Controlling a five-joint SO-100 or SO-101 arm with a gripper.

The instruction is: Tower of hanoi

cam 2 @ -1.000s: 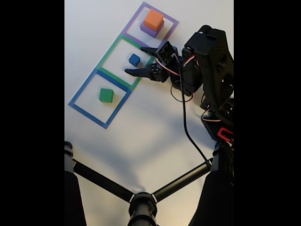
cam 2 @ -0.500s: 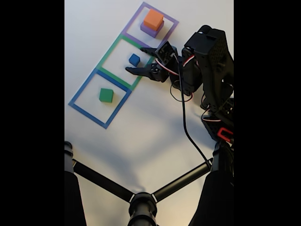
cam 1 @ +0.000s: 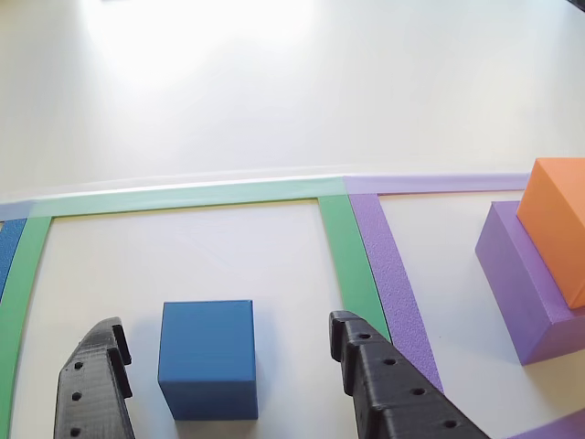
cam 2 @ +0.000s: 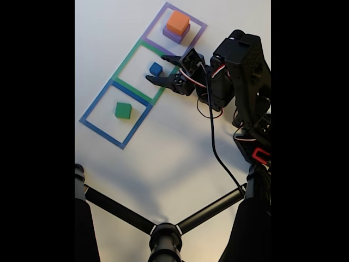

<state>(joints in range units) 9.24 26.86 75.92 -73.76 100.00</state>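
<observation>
In the fixed view the spread gripper (cam 2: 156, 67) flanks the blue cube (cam 2: 156, 69) with clear gaps either side, open white table (cam 2: 180, 142) at five o'clock, the orange block (cam 2: 178, 22) on the purple block (cam 2: 175, 35) blocking one o'clock.

Blue cube (cam 1: 207, 358), green cube (cam 2: 123, 110), orange cube (cam 1: 559, 227) on purple block (cam 1: 525, 288), white table (cam 1: 274, 110), black jaws

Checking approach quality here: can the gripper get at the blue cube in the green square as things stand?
Probably yes. The gripper is open with one fingertip on each side of the blue cube, which sits alone in the green square. The orange block on the purple block stands well aside.
</observation>
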